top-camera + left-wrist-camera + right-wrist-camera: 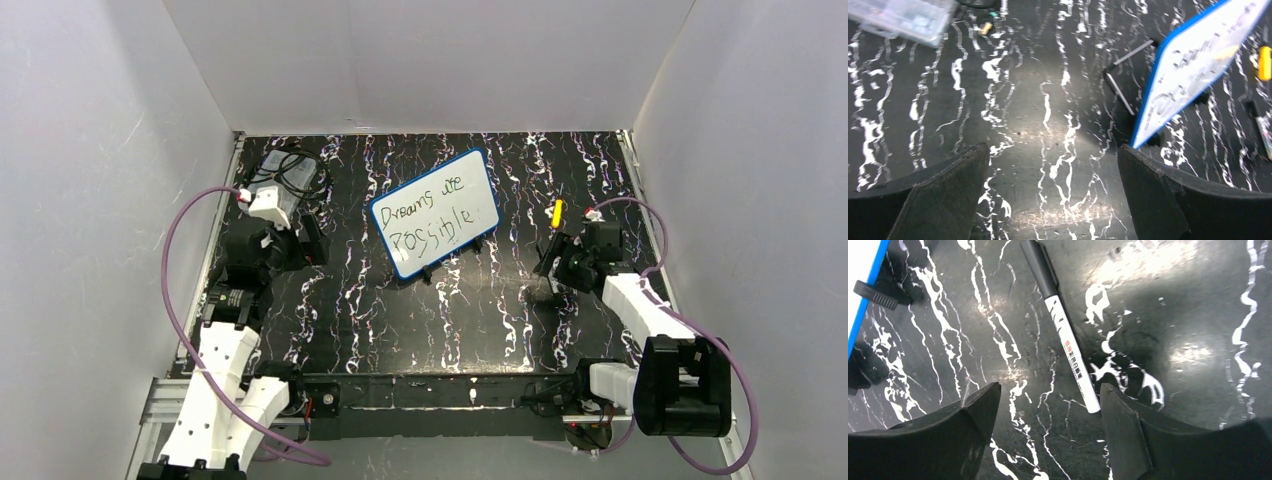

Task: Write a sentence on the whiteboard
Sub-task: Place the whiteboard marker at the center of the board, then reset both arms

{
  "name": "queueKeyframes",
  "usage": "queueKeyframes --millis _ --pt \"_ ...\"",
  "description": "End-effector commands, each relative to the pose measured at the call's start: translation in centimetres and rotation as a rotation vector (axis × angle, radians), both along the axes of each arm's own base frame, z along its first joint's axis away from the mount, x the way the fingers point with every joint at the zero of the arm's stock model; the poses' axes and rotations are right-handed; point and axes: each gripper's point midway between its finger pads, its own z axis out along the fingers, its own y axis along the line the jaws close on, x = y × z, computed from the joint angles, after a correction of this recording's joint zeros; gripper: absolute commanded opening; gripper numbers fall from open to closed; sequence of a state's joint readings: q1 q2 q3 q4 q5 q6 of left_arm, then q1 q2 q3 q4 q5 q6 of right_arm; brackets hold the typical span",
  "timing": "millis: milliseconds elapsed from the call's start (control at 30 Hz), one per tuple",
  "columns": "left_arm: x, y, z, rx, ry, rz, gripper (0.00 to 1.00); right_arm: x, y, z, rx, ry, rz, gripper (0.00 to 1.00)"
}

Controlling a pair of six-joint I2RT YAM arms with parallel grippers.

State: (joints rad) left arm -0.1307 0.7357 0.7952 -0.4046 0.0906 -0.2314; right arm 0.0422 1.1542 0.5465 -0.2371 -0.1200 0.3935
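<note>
Though low over the black, white-veined marble-look tabletop (400,320), holds nothing in the right gripper (1048,390): jaws parted, released. Sits near the right edge of the tabletop, about midway between near and far edges. Just beyond the black fingertips (973,420), a slim white-barrelled marker pen (1063,335) with a black cap, flat on the tabletop, cap end pointing away. Its uncapped end lies just beside one finger; touching or not, cannot tell. Further toward the far edge, a small yellow object (557,212), apart from the gripper.

Likewise grips nothing in the left gripper (1050,150): jaws spread wide, well above the tabletop near its left edge. Beyond it, in the far left corner, a clear plastic box with black cables (290,175) on top.

Between the two grippers, toward the far edge and about midway across, the small rectangular whiteboard (484,195) with blue rim and rounded corners. Stands on small black feet, askew to the tabletop's edges, well apart from both grippers. On its white face, the sentence (432,212) in thin dark handwritten letters, two slanted rows: "Dreams are" above, "POSSible" below.
</note>
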Motion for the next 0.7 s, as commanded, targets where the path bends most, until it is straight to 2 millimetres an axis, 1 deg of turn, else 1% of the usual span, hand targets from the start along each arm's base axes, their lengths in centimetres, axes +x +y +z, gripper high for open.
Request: queueKeyframes --millis 0,133,167,233,267,300,367,400,433,500,567,667 --pt "-0.1 3.2 0.4 0.04 -0.01 0.152 0.98 3.1 -1.9 3.5 -0.068 -0.11 -0.021 0.83" --pt "-0.4 5.3 2.1 0.086 -0.099 0.252 0.98 4.5 -3.1 7.4 -0.137 -0.213 -0.042 0.86" --pt "-0.5 5.7 2.6 0.086 -0.124 0.272 0.98 4.7 -3.2 8.8 -0.147 -0.259 -0.039 0.86" --pt "-1.0 6.2 3.7 0.081 -0.163 0.304 0.98 5.1 -4.2 11.7 -0.199 -0.369 -0.064 0.87" --pt "-1.3 6.3 4.2 0.079 -0.188 0.31 0.98 5.0 -4.3 13.7 -0.219 -0.45 -0.058 0.87" --pt "-1.5 6.4 4.6 0.083 -0.213 0.31 0.98 4.8 -4.4 15.1 -0.236 -0.51 -0.049 0.92" --pt "-1.9 6.4 5.2 0.087 -0.263 0.304 0.98 4.3 -4.1 18.0 -0.237 -0.648 -0.038 0.97" --pt "-2.0 6.5 5.3 0.088 -0.282 0.305 0.98 3.9 -3.9 18.7 -0.236 -0.701 -0.026 0.98" --pt "-2.2 6.6 5.5 0.089 -0.299 0.308 0.98 3.5 -3.4 19.8 -0.223 -0.764 0.002 0.99" --pt "-2.6 6.9 5.7 0.092 -0.317 0.32 0.98 2.7 -3.2 21.1 -0.228 -0.847 0.007 0.99" --pt "-2.7 7.0 5.8 0.093 -0.319 0.331 0.98 2.2 -3.3 21.8 -0.232 -0.884 0.004 0.99" --pt "-2.6 7.1 5.7 0.095 -0.313 0.332 0.98 2.1 -3.2 22.1 -0.231 -0.895 0.008 0.99"
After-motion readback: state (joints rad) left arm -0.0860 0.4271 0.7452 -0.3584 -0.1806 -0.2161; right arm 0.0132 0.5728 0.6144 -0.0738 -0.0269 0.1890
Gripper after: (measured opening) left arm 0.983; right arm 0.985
